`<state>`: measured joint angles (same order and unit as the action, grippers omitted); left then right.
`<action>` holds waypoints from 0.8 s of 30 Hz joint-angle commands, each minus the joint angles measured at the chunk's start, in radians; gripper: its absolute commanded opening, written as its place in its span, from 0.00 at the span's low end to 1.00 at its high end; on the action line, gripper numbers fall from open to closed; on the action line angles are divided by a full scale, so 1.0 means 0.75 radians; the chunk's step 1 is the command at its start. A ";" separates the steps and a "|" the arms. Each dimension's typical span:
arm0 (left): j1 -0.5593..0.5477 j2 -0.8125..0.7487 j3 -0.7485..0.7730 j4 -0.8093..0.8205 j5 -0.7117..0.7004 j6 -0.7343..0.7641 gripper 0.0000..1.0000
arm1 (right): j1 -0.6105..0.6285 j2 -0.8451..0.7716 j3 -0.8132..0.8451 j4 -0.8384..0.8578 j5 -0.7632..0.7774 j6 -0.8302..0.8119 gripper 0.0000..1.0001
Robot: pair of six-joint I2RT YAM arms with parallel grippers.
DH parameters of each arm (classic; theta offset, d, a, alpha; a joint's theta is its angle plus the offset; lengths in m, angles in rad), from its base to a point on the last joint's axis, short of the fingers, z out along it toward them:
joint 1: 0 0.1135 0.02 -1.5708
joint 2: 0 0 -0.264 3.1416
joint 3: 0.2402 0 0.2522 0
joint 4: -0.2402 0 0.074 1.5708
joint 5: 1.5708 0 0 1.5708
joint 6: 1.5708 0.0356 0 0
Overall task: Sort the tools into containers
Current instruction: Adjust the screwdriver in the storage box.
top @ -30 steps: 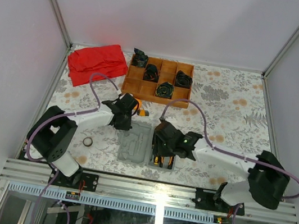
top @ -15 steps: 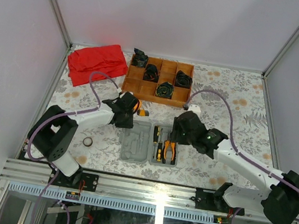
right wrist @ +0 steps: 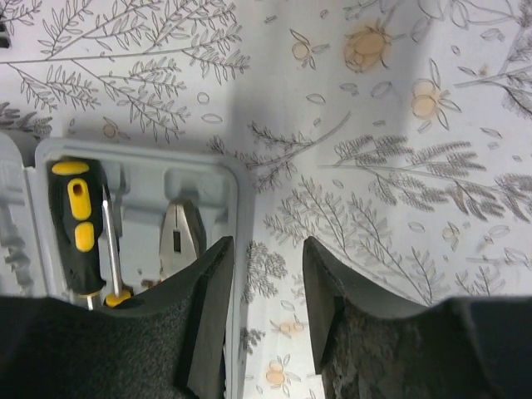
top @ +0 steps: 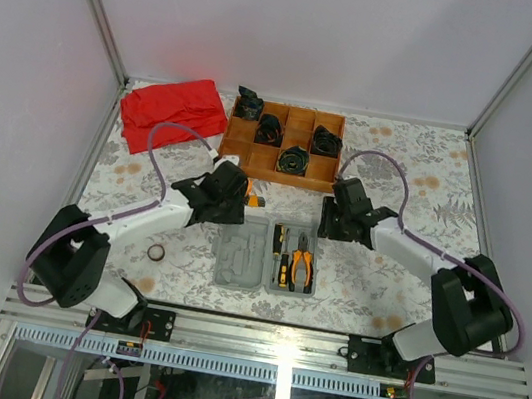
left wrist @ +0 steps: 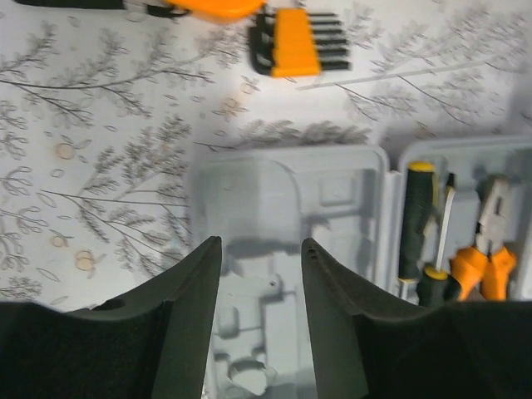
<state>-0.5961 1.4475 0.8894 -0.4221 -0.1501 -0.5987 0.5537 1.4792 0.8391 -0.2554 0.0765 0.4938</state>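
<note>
The grey case (top: pixel 240 254) lies open between the arms. Its left half holds only bare recesses (left wrist: pixel 283 208). The right half holds a black-and-yellow screwdriver (top: pixel 279 247) and orange-handled pliers (top: pixel 301 264). My left gripper (top: pixel 226 211) hangs open over the left half's far edge, and the left wrist view shows the left gripper (left wrist: pixel 259 247) with nothing between its fingers. My right gripper (top: pixel 335 221) is open and empty just beyond the case's right corner, over bare table in its wrist view (right wrist: pixel 268 245). An orange key set (left wrist: pixel 299 41) lies behind the case. A thin black ring (top: pixel 155 253) lies to the left.
A wooden compartment tray (top: pixel 253 152) with black coiled bundles stands at the back centre. A red cloth (top: pixel 173 114) lies at the back left. Part of another orange tool (left wrist: pixel 208 7) shows at the top edge of the left wrist view.
The right arm swung off the case to the back right, uncovering the screwdriver and pliers. The left gripper opened and shifted slightly back.
</note>
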 commanded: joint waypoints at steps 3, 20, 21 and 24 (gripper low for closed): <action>-0.115 -0.070 -0.053 -0.007 -0.056 -0.091 0.43 | -0.034 0.137 0.114 0.142 -0.117 -0.075 0.42; -0.139 0.064 -0.101 0.068 -0.060 -0.091 0.39 | -0.037 0.118 -0.006 0.127 -0.100 0.023 0.25; -0.139 0.078 -0.094 0.074 -0.063 -0.088 0.38 | -0.037 0.096 -0.030 0.126 -0.101 0.036 0.24; -0.136 0.125 -0.063 0.087 -0.065 -0.075 0.38 | -0.036 0.035 -0.102 0.110 -0.112 0.090 0.23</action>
<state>-0.6952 1.5021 0.8036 -0.4053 -0.1627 -0.6659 0.5327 1.5814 0.8177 -0.1474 -0.0185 0.5049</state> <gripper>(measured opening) 0.385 0.240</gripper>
